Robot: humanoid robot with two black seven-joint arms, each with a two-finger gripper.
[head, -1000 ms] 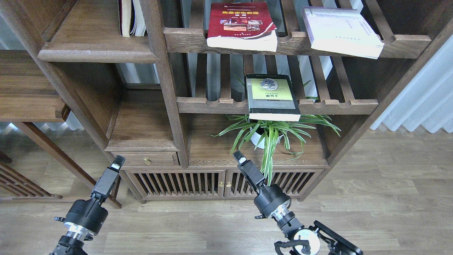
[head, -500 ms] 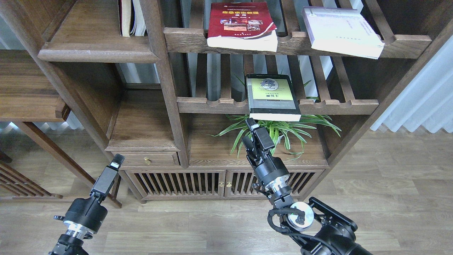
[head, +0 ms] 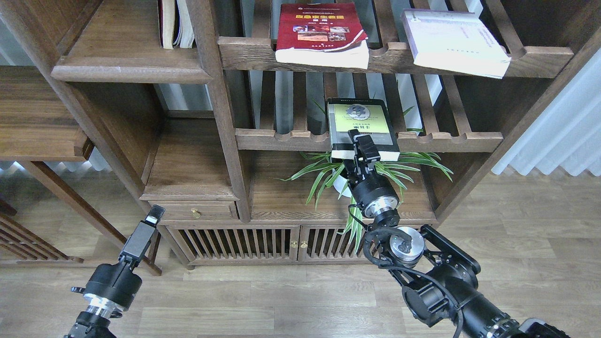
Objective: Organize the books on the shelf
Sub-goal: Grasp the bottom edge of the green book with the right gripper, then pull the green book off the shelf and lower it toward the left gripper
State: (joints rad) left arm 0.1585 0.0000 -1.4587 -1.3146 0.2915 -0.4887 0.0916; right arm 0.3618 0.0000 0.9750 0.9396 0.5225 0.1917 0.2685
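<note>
A black and yellow-green book (head: 359,119) lies flat on the middle slatted rack (head: 281,139), its front edge overhanging. My right gripper (head: 362,149) is at that edge, open; the upper finger (head: 367,146) lies over the cover and the lower one is hidden beneath the book. On the top slatted rack (head: 244,51) rest a dark red book (head: 321,33) and a pale lavender-white book (head: 453,40). The solid shelf (head: 127,72) is at upper left. My left gripper (head: 155,215) hangs low at the left, shut and holding nothing.
Two thin books (head: 173,23) stand upright at the back right of the solid shelf. A spider plant (head: 371,176) in a white pot sits below the middle rack, right behind my right wrist. A slatted cabinet (head: 263,244) and small drawer (head: 195,212) lie lower.
My right arm rose from in front of the cabinet up past the plant, and its gripper opened and reached the black and yellow-green book's front edge. The left arm stayed still.
</note>
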